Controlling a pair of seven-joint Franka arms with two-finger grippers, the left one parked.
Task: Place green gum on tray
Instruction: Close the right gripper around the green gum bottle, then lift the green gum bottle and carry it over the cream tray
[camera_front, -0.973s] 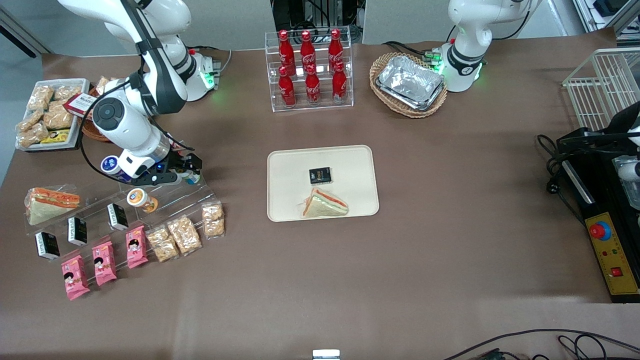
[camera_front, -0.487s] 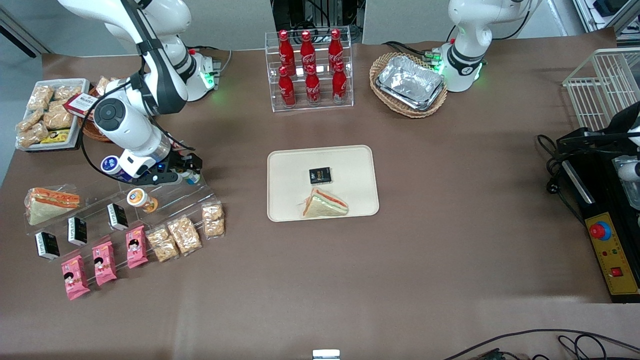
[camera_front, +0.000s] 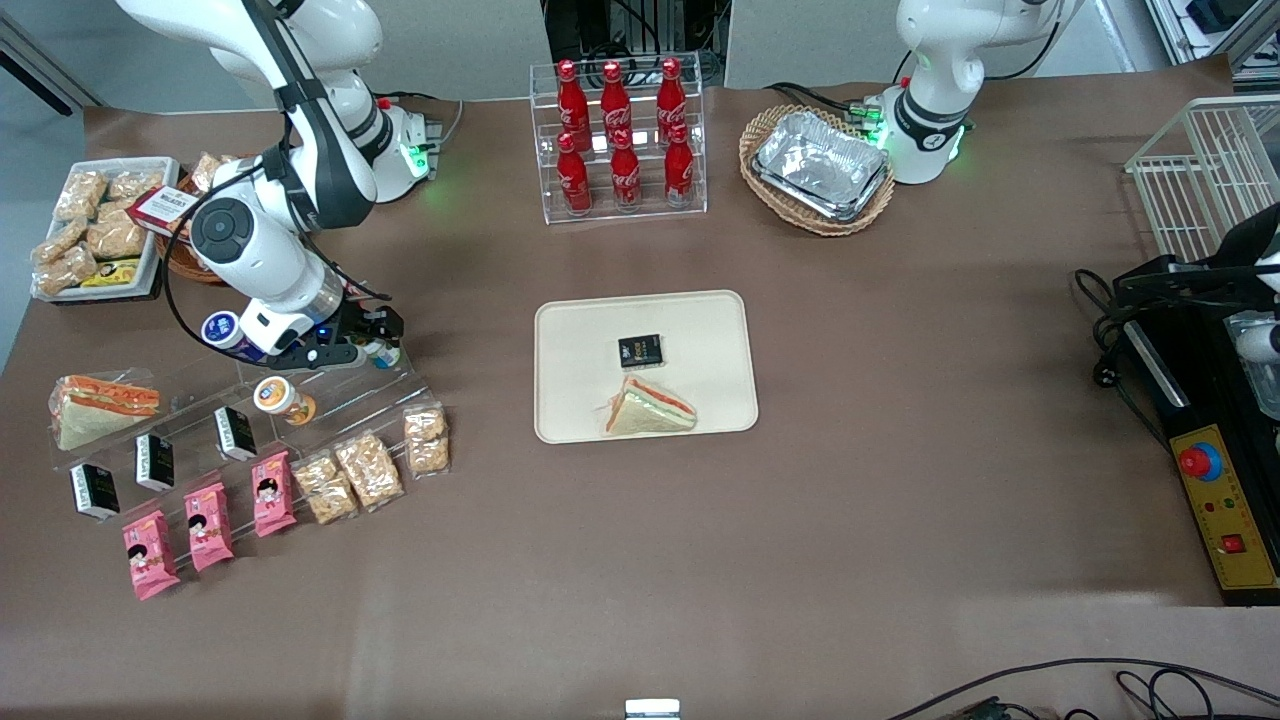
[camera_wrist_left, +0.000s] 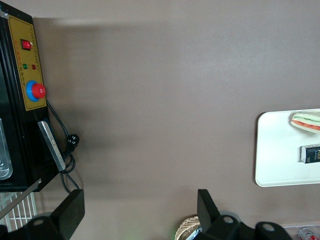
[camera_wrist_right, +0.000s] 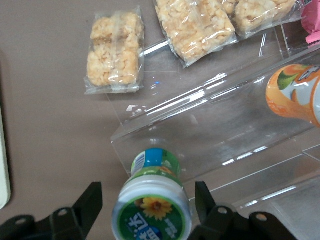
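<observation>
On the brown surface (camera_front: 850, 500), the right arm's black pincer (camera_wrist_right: 148, 205) hangs spread wide around the small white, green-lidded gum bottle (camera_wrist_right: 152, 202), its fingers (camera_wrist_right: 90, 200) flanking the lid without touching, atop a clear acrylic stepped rack (camera_wrist_right: 225, 135); the cream rectangular tray (camera_front: 700, 330) lies well apart toward the parked arm's end

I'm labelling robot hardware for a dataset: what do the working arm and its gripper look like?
The working arm has glossy white rounded shells with black joint bands, a grey round cap, black cables along it, and green lights at its base. The gripper, over the green gum, is black, with two dark angular fingers.
</observation>
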